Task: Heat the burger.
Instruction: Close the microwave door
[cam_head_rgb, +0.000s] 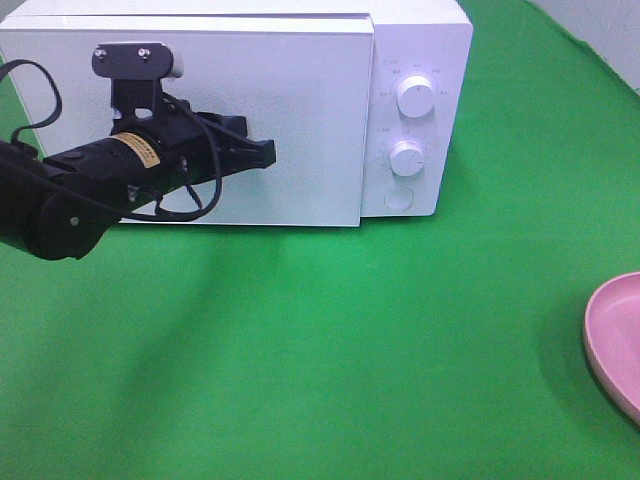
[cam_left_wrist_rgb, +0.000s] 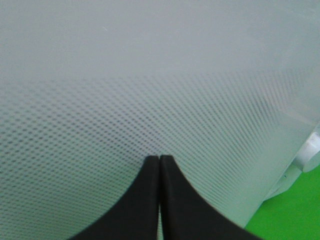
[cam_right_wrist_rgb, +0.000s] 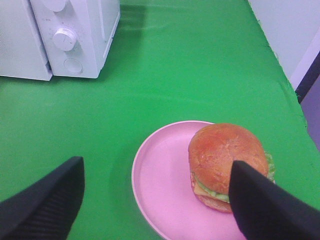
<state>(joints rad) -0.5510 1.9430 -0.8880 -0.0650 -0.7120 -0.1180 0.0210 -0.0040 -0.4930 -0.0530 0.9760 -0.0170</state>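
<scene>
The burger (cam_right_wrist_rgb: 225, 160), with an orange-brown bun, lettuce and cheese, sits on one side of a round pink plate (cam_right_wrist_rgb: 160, 190) on the green cloth. My right gripper (cam_right_wrist_rgb: 156, 165) hovers open above the plate, its black fingers (cam_right_wrist_rgb: 50, 200) spread wide, the burger close to one of them. Only the plate's rim (cam_head_rgb: 615, 340) shows at the right edge of the exterior view; the burger and right arm are outside it. The white microwave (cam_head_rgb: 420, 60) stands at the back. My left gripper (cam_head_rgb: 265, 152) is shut with nothing held, its tips (cam_left_wrist_rgb: 159, 159) touching or almost touching the door's mesh (cam_left_wrist_rgb: 150, 100).
Two knobs (cam_head_rgb: 415, 97) (cam_head_rgb: 407, 157) and a round button (cam_head_rgb: 398, 198) sit on the microwave's right panel. The door (cam_head_rgb: 300, 120) covers the front. Green cloth (cam_head_rgb: 350, 350) lies between the microwave and the plate. The table's edge (cam_right_wrist_rgb: 295, 100) runs near the plate.
</scene>
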